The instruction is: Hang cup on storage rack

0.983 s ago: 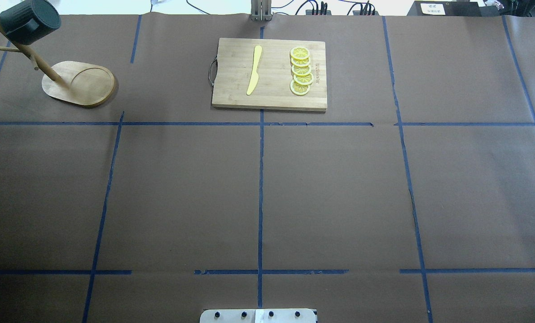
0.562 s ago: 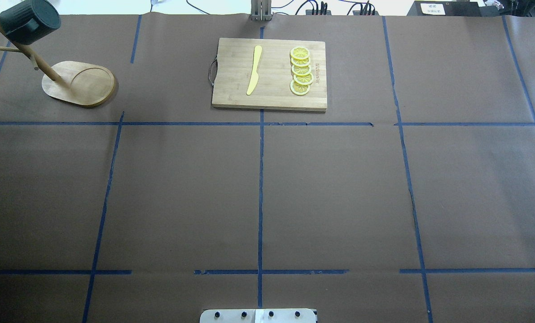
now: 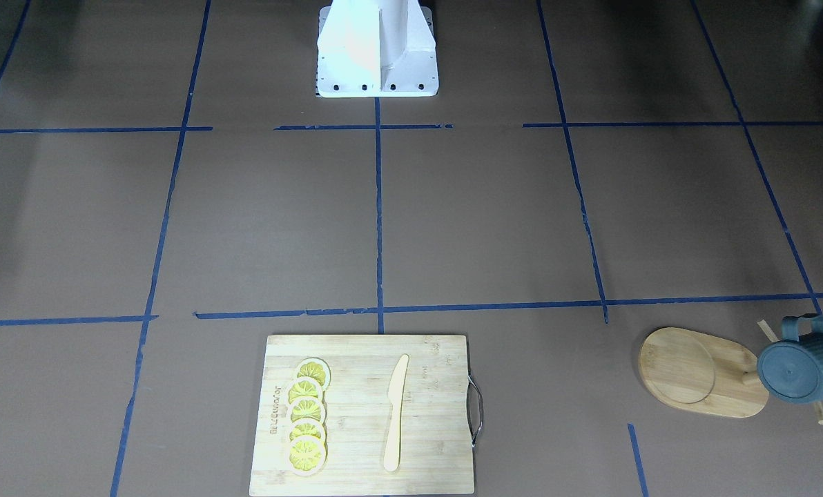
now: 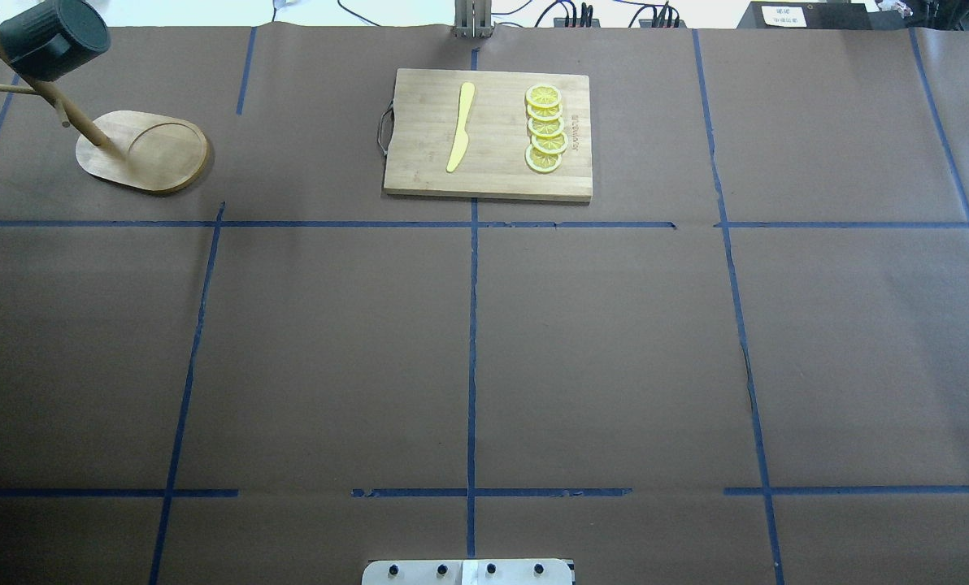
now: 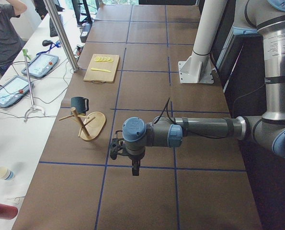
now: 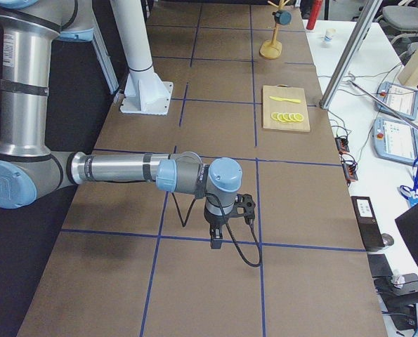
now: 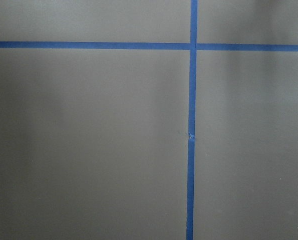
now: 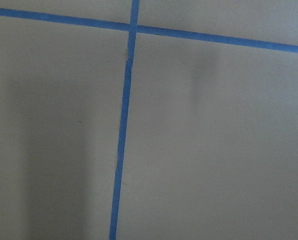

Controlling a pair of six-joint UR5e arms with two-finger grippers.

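The dark teal cup (image 4: 45,36) hangs by its handle on a peg of the wooden storage rack (image 4: 147,150) at the table's far left corner, bottom facing the camera. The cup (image 3: 801,369) and the rack's oval base (image 3: 694,373) also show in the front view, the cup (image 5: 78,103) in the left view, and both small in the right view. No gripper touches the cup. My left gripper (image 5: 133,170) hangs over bare table, well short of the rack. My right gripper (image 6: 216,241) hangs over bare table too. I cannot tell whether either is open.
A wooden cutting board (image 4: 488,134) with a yellow knife (image 4: 460,126) and several lemon slices (image 4: 545,130) lies at the far middle. Blue tape lines (image 4: 472,325) cross the brown table. Both wrist views show only table paper and tape.
The hanging cup has not shifted on its peg. Nothing else on the table has moved either.
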